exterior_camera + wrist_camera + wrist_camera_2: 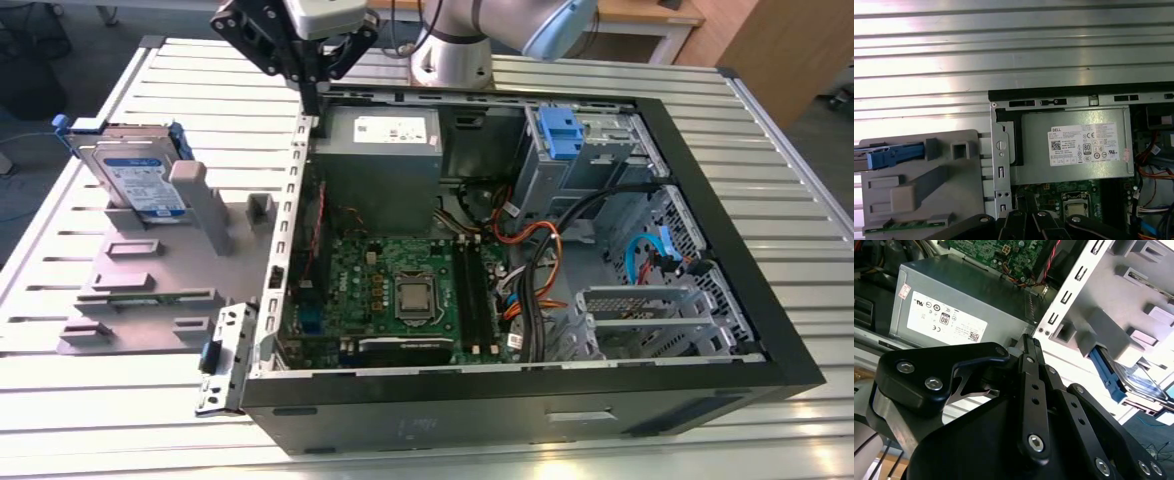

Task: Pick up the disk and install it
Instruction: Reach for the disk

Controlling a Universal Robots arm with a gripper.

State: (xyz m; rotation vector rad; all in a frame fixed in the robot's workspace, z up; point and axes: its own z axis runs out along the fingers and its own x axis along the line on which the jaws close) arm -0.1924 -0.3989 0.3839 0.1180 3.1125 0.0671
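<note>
We are seeing the disk (894, 155) cut off by the first wrist view's edge, just beside the grey fixture (929, 187).

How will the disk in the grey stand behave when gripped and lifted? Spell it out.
Probably rigid: the disk looks like a flat metal slab in a blue plastic carrier. Likely dense for its size. It stands on edge, leaning in the grey stand, so a sideways nudge might tip it; the smooth labelled face could be slippery.
</note>
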